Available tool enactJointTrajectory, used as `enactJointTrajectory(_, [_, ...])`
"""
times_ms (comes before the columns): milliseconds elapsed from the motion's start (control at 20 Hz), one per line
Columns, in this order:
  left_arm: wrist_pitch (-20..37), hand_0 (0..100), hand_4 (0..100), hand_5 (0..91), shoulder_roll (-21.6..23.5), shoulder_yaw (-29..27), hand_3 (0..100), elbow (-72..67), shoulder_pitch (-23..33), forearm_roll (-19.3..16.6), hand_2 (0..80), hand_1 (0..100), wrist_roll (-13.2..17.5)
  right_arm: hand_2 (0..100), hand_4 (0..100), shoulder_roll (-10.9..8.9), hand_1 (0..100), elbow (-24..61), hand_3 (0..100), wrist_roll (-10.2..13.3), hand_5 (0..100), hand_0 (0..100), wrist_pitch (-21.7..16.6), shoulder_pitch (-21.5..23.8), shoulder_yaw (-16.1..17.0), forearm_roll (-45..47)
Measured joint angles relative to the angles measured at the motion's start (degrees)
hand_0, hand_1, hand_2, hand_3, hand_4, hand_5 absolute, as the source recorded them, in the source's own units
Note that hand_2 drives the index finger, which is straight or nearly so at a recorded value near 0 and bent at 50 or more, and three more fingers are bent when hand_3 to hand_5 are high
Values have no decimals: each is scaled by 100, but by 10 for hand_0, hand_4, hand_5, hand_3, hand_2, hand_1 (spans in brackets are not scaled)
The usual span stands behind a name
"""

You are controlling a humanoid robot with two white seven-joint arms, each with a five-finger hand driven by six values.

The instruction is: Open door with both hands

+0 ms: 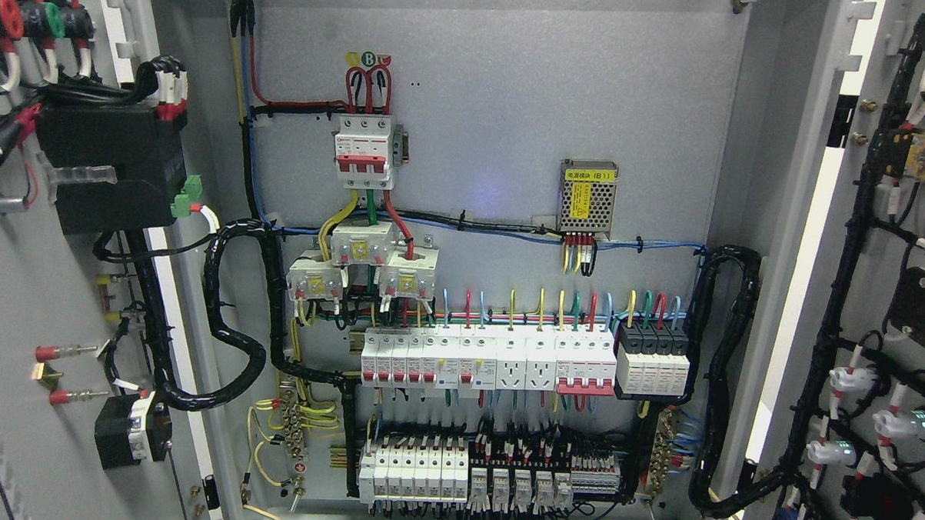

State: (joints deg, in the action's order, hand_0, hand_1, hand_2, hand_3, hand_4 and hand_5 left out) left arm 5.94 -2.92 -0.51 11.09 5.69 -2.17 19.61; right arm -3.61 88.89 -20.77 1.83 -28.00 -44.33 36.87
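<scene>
Two doors are seen swung wide: the left door (39, 276) at the left edge, the right door (892, 306) at the right, both upright, inner faces exposed. One cabinet backplate (499, 100) is flanked between them. No hand is visible, so its state cannot be told.

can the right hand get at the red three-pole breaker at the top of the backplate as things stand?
Can't say for the hand: neither hand is in view. The path looks free, though. Both doors, left door and right door, are swung wide open, and nothing stands in front of the breaker.
</scene>
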Motion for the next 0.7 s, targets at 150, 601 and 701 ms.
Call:
enactJointTrajectory(150, [-22,0,29,0,44,248,0,872,461,-16,0,0,-24,0,0,-113,0,55,0,13,0,0,-156,345,117,-231])
enactJointTrajectory(601, [1,0,30,0,281,1102,0,3712,1546,157,0,0,-34,0,0,-535,0,312,0,98,0,0,-888,1507,446,-896])
enactJointTrajectory(701, [18,0,30,0,377,1270,0,4379,1812,175,0,0,-35,0,0,-645,0,393,0,104,0,0,-1079,1813,495,-998])
